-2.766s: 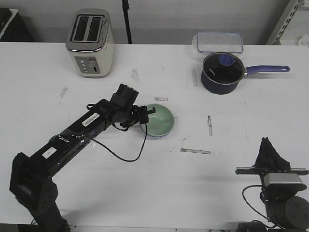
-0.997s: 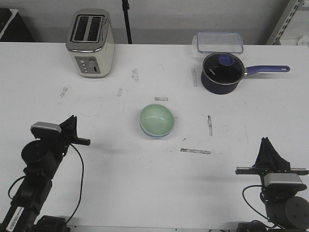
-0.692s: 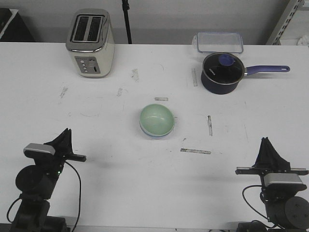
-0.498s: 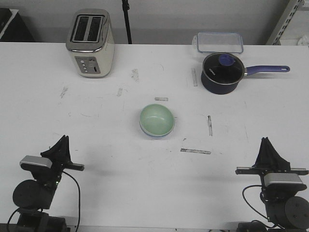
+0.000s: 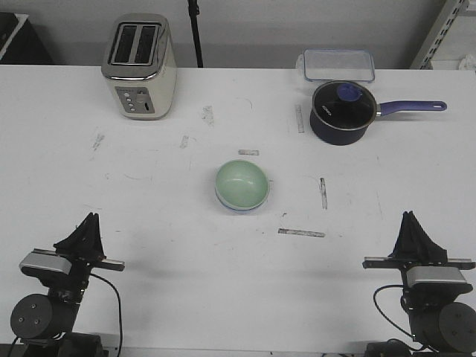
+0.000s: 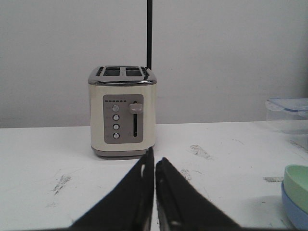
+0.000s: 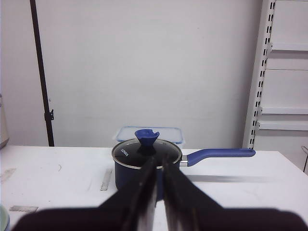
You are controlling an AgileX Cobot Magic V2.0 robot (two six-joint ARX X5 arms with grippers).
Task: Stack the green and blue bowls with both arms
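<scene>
- Mid-desk, the green bowl (image 5: 242, 183) sits nested in the blue bowl (image 5: 236, 206); one of each, so I'd call the stack done.
- Since a moment ago the left gripper (image 5: 88, 230) has retreated to the near left corner, fingers pressed together, empty.
- Near the right corner, the right gripper (image 5: 413, 230) rests narrow too, holding nothing.

Lighting is bright, even and diffuse, evidently from overhead. The white table (image 5: 223, 282) shows no glare. Shadows are soft and short: a faint one beside the stacked bowls (image 5: 242, 185), another under the saucepan handle (image 7: 219, 153). The front view is sharp throughout. In both wrist views the near black fingers (image 6: 139, 192) are slightly soft-edged; backgrounds stay clear. No edge distortion is evident.
</scene>
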